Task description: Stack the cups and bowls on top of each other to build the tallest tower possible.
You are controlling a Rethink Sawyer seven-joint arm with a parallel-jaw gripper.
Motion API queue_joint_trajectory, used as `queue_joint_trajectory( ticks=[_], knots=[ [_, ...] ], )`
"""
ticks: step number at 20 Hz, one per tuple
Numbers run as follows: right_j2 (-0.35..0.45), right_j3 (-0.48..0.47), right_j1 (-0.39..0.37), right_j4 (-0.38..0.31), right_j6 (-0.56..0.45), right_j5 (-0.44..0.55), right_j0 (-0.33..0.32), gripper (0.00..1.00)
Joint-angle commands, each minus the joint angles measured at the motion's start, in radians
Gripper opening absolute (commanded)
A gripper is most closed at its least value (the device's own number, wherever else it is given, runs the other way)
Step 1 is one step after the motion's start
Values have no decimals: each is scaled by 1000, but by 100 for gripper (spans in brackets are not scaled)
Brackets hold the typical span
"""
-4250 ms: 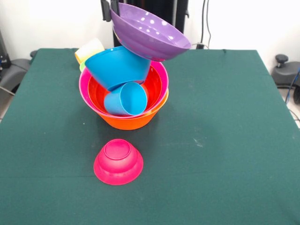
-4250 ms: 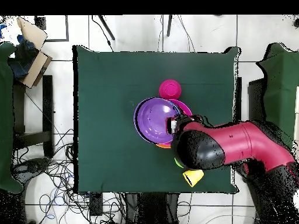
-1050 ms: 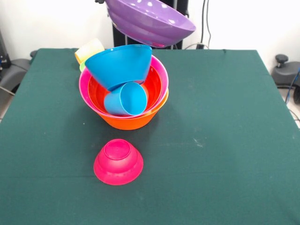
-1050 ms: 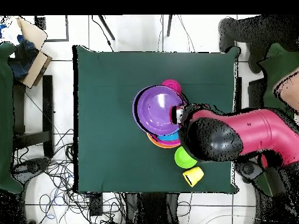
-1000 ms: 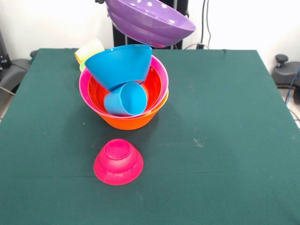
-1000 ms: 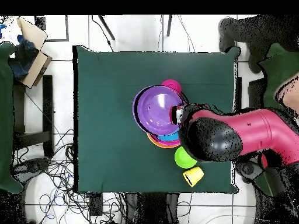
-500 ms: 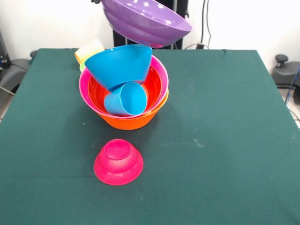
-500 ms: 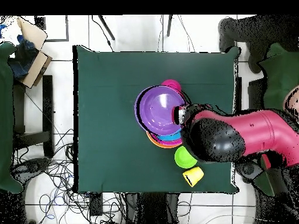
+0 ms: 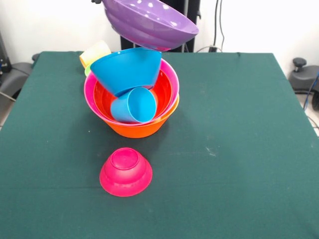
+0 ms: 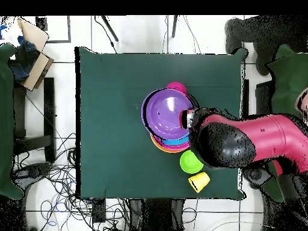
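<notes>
Seven bowls and two cups can be counted; a small teal bowl does not show in either view. The tower [image 9: 132,102] stands a little left of the middle of the green bench [image 9: 239,149] in the front view: a large orange bowl [image 9: 137,128] as base, a large pink bowl [image 9: 90,89] nested in it, and a red-orange bowl [image 9: 164,92] inside that. In the red-orange bowl a light blue cup [image 9: 133,105] lies on its side, its long axis running towards the camera and its mouth facing the camera and slightly right. A blue bowl [image 9: 124,69] leans over it, tipped on its side with its base down and left and its mouth turned up and back. A purple bowl [image 9: 147,22] hangs in the air above the tower, clear of the blue bowl, tilted with its opening up and its right rim lower. From overhead the tool [image 10: 191,118] sits at the purple bowl's right rim, at the end of the red and black arm [image 10: 252,141]; it appears to pinch that rim. A magenta bowl [image 9: 125,172] rests upside down on the bench, near the tower on the camera's side. Behind the tower a yellow-orange cup [image 9: 94,52] lies on its side, with a green bowl [image 10: 190,161] just beside it.
</notes>
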Motion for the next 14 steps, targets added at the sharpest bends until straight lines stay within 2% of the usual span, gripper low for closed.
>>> queue_joint_trajectory(
  ticks=[1, 14],
  knots=[
    [9, 23, 59, -70, -270, 29, 18, 0],
    [-6, 27, 72, -101, -244, 4, 33, 0]
  ],
)
